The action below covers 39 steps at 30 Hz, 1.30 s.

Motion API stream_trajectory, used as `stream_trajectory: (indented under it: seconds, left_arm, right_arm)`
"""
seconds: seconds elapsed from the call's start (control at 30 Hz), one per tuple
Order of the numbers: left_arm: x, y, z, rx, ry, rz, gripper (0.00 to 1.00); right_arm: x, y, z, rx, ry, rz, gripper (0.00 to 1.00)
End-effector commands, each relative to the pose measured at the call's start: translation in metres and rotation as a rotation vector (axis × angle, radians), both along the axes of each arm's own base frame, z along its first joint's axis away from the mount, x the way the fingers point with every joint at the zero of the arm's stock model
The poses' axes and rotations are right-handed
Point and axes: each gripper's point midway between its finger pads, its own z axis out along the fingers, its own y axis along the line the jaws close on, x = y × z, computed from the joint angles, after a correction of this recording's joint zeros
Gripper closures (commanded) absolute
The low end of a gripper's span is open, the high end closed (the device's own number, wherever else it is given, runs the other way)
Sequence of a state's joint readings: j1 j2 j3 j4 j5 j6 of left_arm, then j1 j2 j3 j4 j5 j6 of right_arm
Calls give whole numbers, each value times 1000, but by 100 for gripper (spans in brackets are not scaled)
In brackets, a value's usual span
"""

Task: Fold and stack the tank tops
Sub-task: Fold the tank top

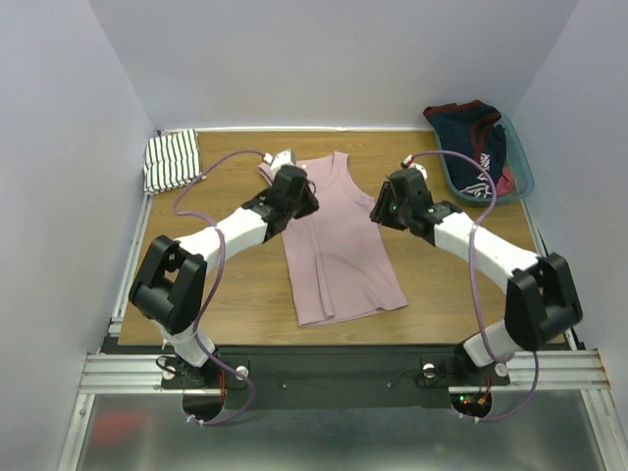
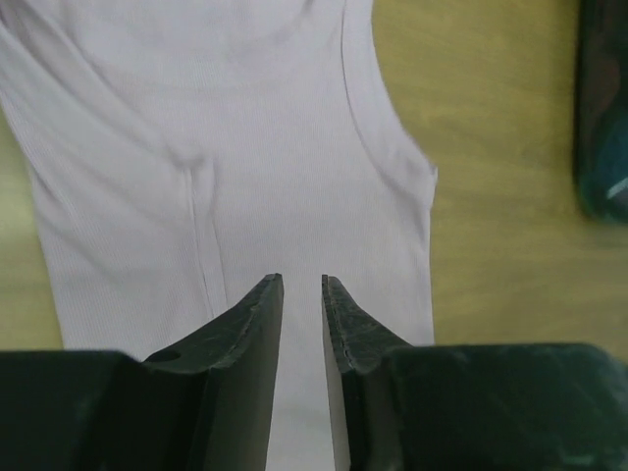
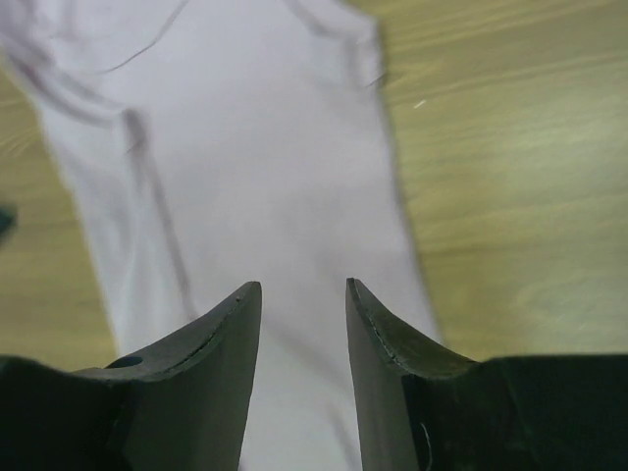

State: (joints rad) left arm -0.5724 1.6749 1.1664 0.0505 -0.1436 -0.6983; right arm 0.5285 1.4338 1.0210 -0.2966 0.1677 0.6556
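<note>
Pink top: the soft, plain pink cloth tank top (image 1: 339, 245) lies, its left side folded over, in the middle of the brown wooden table (image 1: 235, 294). Its straps point to the far side and its bottom edge is near the arms.
Striped top: the white cloth tank top with thin black stripes (image 1: 172, 162) lies folded in a flat rectangle at the far left corner, well apart from the pink top.
Left gripper: the left gripper (image 2: 302, 287) hangs over the pink top. Its two black fingers have a narrow gap, and nothing is between them.
Right gripper: the right gripper (image 3: 302, 289) hangs over the pink top too. Its gap is a bit wider, and it holds nothing.
Bin: a blue-green plastic bin (image 1: 520, 177) at the far right holds dark blue and red clothes (image 1: 471, 132).
</note>
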Motion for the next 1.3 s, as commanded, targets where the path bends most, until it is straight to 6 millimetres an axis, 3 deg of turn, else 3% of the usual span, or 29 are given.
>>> stream_trajectory:
  seconds: [0.0, 0.03, 0.07, 0.1, 0.17, 0.2, 0.23, 0.33, 0.4, 0.5, 0.57, 0.63, 0.67, 0.9, 0.93, 0.97, 1.0, 1.03, 1.07, 1.1, 1.27]
  left_arm:
    - [-51, -26, -23, -36, 55, -52, 73]
    - [-60, -26, -26, -48, 70, -52, 75]
    - [-78, -22, -48, -51, 120, -42, 77]
    - [-88, -22, -55, -61, 140, -40, 83]
    - [-115, -16, -74, -78, 194, -30, 84]
    - [-122, -15, -77, -86, 199, -27, 84]
    - [-136, -11, -85, -80, 215, -30, 84]
    - [-149, -3, -93, -94, 243, -10, 84]
    - [-157, 6, -100, -86, 259, 2, 84]
    - [-157, 19, -108, -26, 276, 42, 84]
    - [-151, 21, -111, 11, 283, 55, 84]
    - [-147, 29, -121, 69, 306, 62, 84]
    - [-144, 31, -121, 88, 315, 67, 84]
    - [-105, 50, -129, 259, 322, 51, 84]
    - [-100, 51, -134, 293, 332, 41, 84]
    - [-88, 47, -124, 305, 314, 34, 84]
    - [-83, 44, -120, 339, 298, -6, 84]
    - [-80, 42, -120, 356, 300, -18, 84]
    - [-74, 37, -114, 373, 289, -45, 83]
    - [-71, 33, -109, 370, 279, -63, 82]
    - [-78, 28, -87, 346, 231, -96, 72]
  right_arm:
    - [29, -7, -21, -50, 53, 80, 55]
    - [35, -9, -25, -64, 56, 77, 55]
    - [43, -10, -27, -75, 53, 76, 55]
    - [54, -6, -23, -79, 37, 91, 55]
    - [66, -3, -44, -112, 71, 102, 56]
    - [77, 0, -40, -121, 54, 104, 57]
    - [83, -2, -59, -152, 85, 92, 57]
    - [98, -7, -75, -211, 93, 59, 57]
    - [102, -14, -99, -258, 129, 35, 57]
    - [100, -27, -118, -309, 160, -19, 57]
    - [88, -34, -129, -326, 190, -35, 57]
    - [80, -40, -130, -334, 196, -59, 57]
    - [68, -47, -138, -349, 220, -64, 56]
    - [28, -56, -131, -243, 216, -131, 55]
    - [12, -59, -142, -223, 238, -130, 55]
    - [8, -56, -130, -178, 206, -131, 55]
    - [5, -53, -129, -125, 189, -151, 55]
    - [-12, -54, -137, -95, 212, -143, 54]
    - [-12, -52, -127, -51, 175, -158, 52]
    - [-18, -55, -129, -51, 176, -161, 51]
    - [-5, -56, -112, -65, 119, -155, 39]
